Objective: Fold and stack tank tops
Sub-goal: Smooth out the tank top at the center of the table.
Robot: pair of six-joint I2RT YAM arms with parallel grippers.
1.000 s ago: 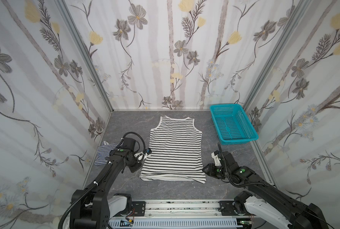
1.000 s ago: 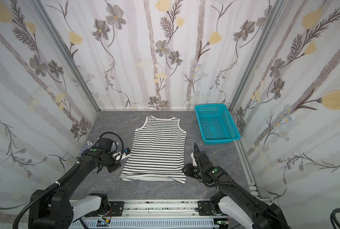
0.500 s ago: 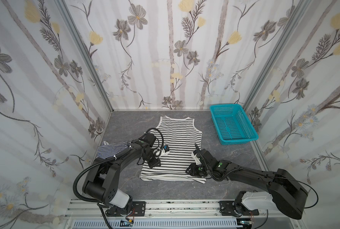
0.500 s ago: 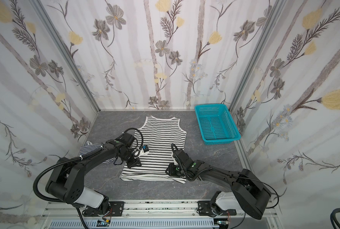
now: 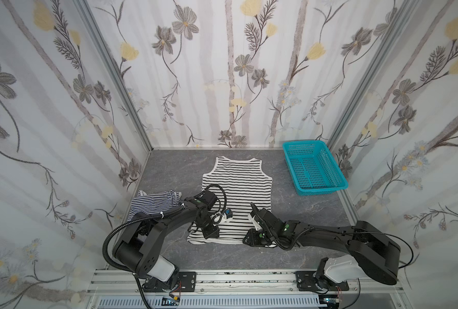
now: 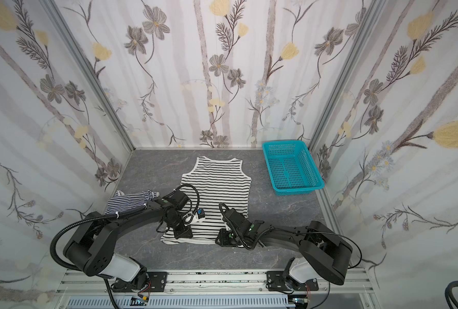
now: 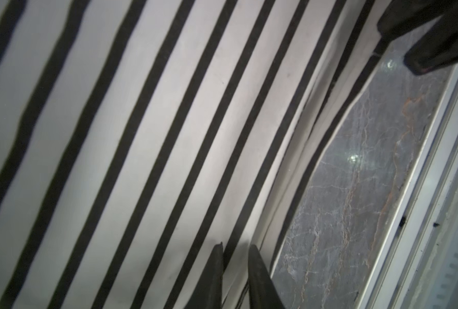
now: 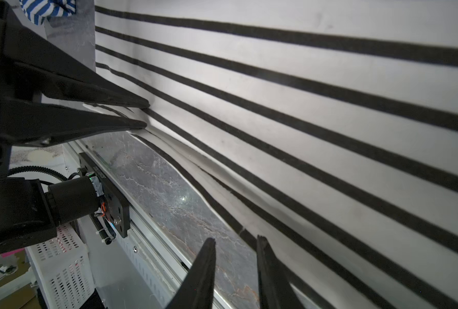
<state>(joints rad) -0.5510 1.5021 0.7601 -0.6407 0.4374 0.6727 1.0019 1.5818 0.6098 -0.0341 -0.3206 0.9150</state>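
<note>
The larger white tank top (image 5: 238, 184) (image 6: 217, 182) with black stripes lies flat mid-table, neck toward the back wall. The fine navy-striped tank top (image 5: 153, 203) (image 6: 130, 202) lies folded to its left. My left gripper (image 5: 212, 236) (image 7: 236, 248) is down on the near-left hem, jaws a narrow gap apart with striped cloth (image 7: 142, 133) showing between them. My right gripper (image 5: 247, 240) (image 8: 234, 240) is open at the near-right hem: one finger over the bare table, the other over the cloth's (image 8: 302, 93) edge. The right wrist view shows the left gripper (image 8: 145, 114) on a rippled hem.
A teal perforated basket (image 5: 302, 144) (image 6: 282, 144) stands at the back right by the wall. The grey marbled table (image 5: 302, 214) has bare room to the right of the top. The metal rail (image 5: 249, 281) runs along the front edge. Floral walls close in three sides.
Over the last second both arms swung in from the sides to the near hem of the large top. The right jaws narrowed. Little differs since half a second ago.
</note>
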